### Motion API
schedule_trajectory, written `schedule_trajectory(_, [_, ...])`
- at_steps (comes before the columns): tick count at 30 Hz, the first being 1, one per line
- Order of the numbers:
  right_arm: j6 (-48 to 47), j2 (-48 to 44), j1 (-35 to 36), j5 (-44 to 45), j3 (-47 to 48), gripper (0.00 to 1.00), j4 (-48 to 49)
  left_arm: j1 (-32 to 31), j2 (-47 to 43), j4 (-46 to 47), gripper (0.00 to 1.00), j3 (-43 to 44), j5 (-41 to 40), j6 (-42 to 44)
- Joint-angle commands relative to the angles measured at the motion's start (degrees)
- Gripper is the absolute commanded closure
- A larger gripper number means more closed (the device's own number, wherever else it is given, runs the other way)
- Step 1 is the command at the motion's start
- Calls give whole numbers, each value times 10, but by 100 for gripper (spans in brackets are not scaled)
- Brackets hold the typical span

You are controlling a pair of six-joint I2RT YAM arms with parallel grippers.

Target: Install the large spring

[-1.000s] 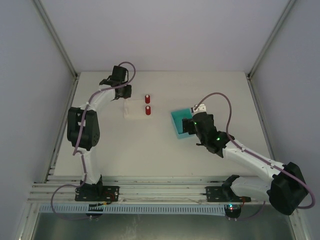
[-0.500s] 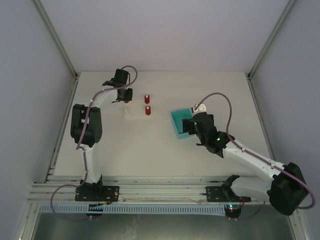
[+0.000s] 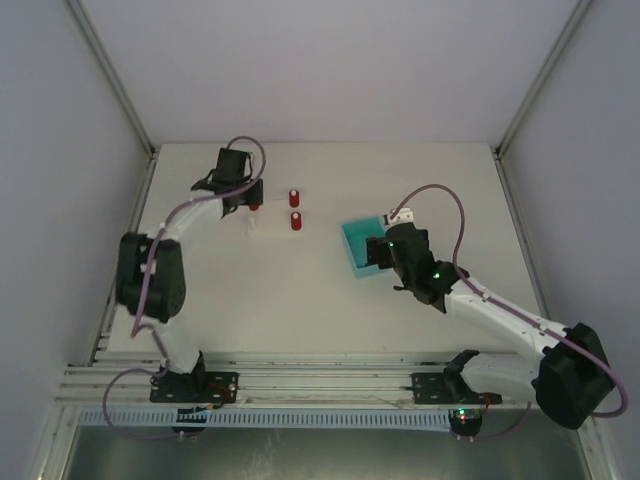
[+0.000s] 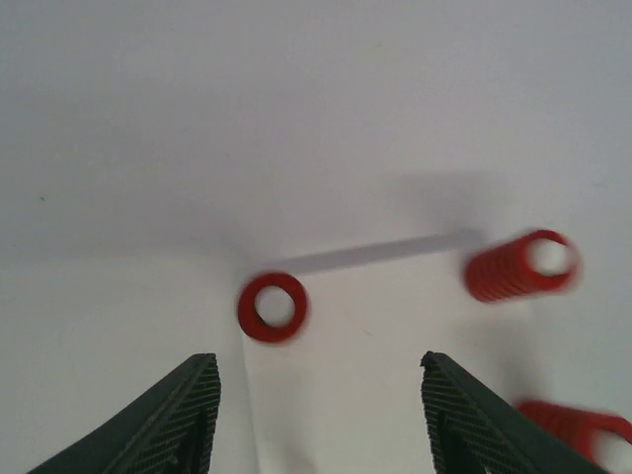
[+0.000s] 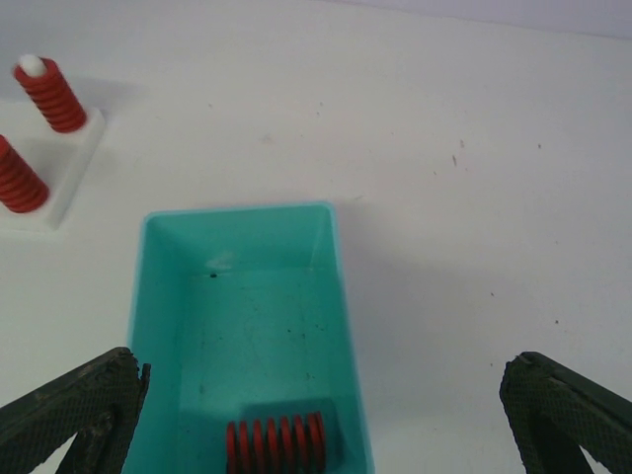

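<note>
A white base plate holds two upright red springs on pegs. A third red spring stands end-on at the plate's corner, just ahead of my left gripper, which is open and empty above the plate; it sits at the far left in the top view. My right gripper is open and empty over a teal bin. A thick red spring lies on its side at the bin's near end, between the open fingers. The bin shows in the top view under that gripper.
In the left wrist view the two other springs stand to the right of the fingers. In the right wrist view the plate's corner with two springs lies left of the bin. White walls enclose the table on three sides.
My left arm has swung its elbow out to the left and its gripper has shifted slightly left at the plate's far corner. The right arm has not moved.
</note>
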Motion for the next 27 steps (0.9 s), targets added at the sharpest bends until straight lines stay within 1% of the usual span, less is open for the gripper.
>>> schedule_trajectory(1, [29,35,-38,-72,45,1,-67,-16,-126,131,37,-111,68,-52])
schedule_trajectory(2, [28,42,-48,-116,60,1,-86,-19,-151,149,31,-133,69,-61])
schedule_trajectory(3, [26,52,-54,-134,73,1,-107,-22,-173,167,25,-161,68,-73])
schedule_trajectory(6, [20,67,-70,-179,99,8,-161,-31,-242,226,12,-253,90,-104])
schedule_trajectory(7, [16,72,-80,-202,111,12,-177,-38,-261,252,2,-281,97,-112])
schedule_trajectory(8, [13,83,-85,-221,124,18,-195,-46,-280,276,0,-308,96,-122])
schedule_trajectory(10, [11,104,-88,-238,152,32,-232,-67,-308,316,1,-358,92,-136])
schedule_trajectory(11, [11,118,-88,-239,168,36,-249,-78,-318,331,1,-377,89,-140])
schedule_trajectory(14, [8,169,-88,-232,208,45,-300,-103,-330,343,1,-408,63,-143])
schedule_trajectory(18, [-28,229,-91,-187,255,47,-343,-126,-340,348,1,-440,28,-144])
schedule_trajectory(20, [-48,256,-97,-166,281,51,-359,-129,-343,359,1,-456,26,-144])
schedule_trajectory(24, [-77,294,-101,-165,326,54,-372,-131,-332,389,1,-473,46,-143])
schedule_trajectory(27, [-77,308,-102,-138,353,54,-386,-130,-316,413,1,-477,68,-149])
